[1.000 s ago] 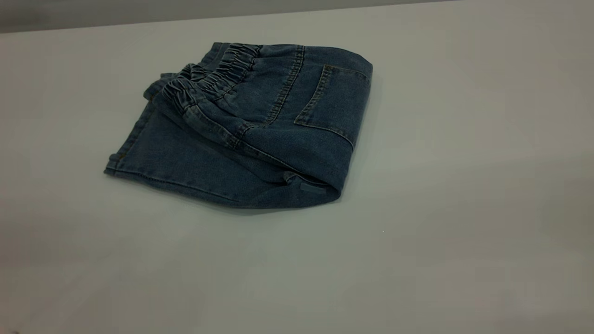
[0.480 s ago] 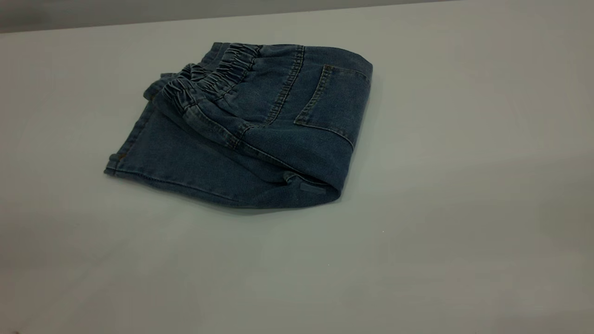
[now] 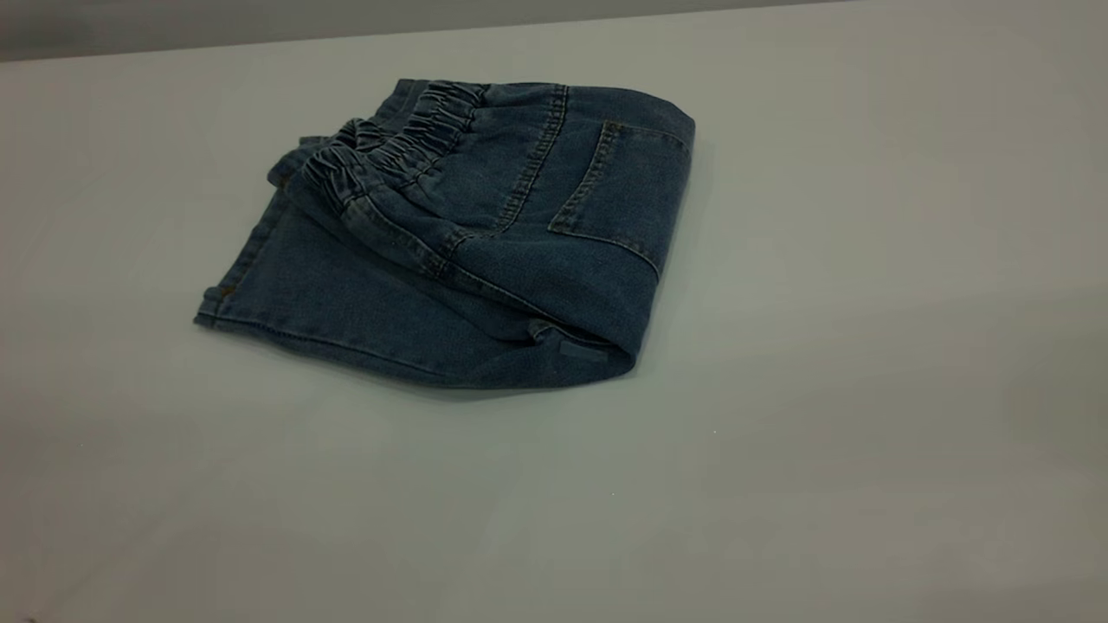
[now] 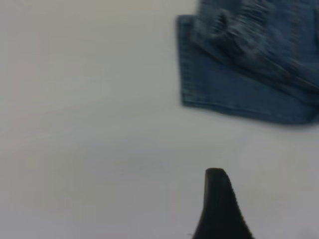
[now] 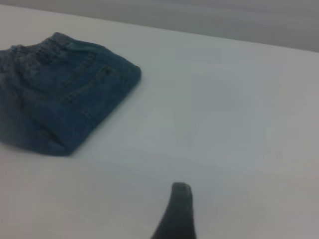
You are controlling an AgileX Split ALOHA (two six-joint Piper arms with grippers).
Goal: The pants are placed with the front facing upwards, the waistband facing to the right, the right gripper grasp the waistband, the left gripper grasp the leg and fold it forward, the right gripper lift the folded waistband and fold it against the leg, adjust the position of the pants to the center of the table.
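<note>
The blue denim pants [image 3: 467, 251] lie folded on the white table [image 3: 866, 363], left of the middle in the exterior view. The gathered waistband [image 3: 389, 151] rests on top of the leg, and a back pocket [image 3: 619, 186] faces up. Neither arm shows in the exterior view. My left gripper [image 4: 249, 175] hangs over bare table, well off the hem side of the pants [image 4: 239, 84]; only one black finger [image 4: 219, 204] shows, with nothing against its toothed face. My right gripper [image 5: 225, 188] is likewise off the fold side of the pants [image 5: 60, 99], one finger [image 5: 178, 214] showing, holding nothing.
The table's far edge [image 3: 519, 26] runs behind the pants, with a grey wall beyond it. Bare tabletop surrounds the pants, widest to the right and toward the near side.
</note>
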